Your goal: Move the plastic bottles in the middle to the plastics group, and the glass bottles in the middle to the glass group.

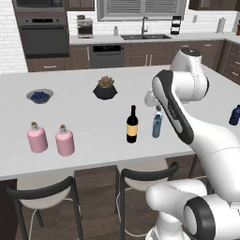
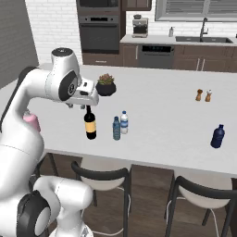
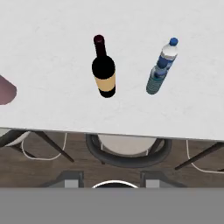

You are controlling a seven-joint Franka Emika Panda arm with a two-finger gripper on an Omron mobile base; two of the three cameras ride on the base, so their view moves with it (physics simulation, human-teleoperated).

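Standing near counter edge (image 3: 65, 124), wine bottle (image 3: 104, 72), water bottle (image 3: 161, 72) beside.

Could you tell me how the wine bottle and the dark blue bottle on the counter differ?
The wine bottle is taller, with a yellow-tan label; the dark blue bottle is squatter, with no label I can make out. The wine bottle stands mid-counter beside two water bottles; the blue one stands alone far right. Both are upright.

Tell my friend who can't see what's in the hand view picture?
Looking straight down at a white counter, a dark wine bottle with a tan label stands beside two small water bottles close together. A pink flask peeks in at the left edge, and stools sit below the counter's edge.
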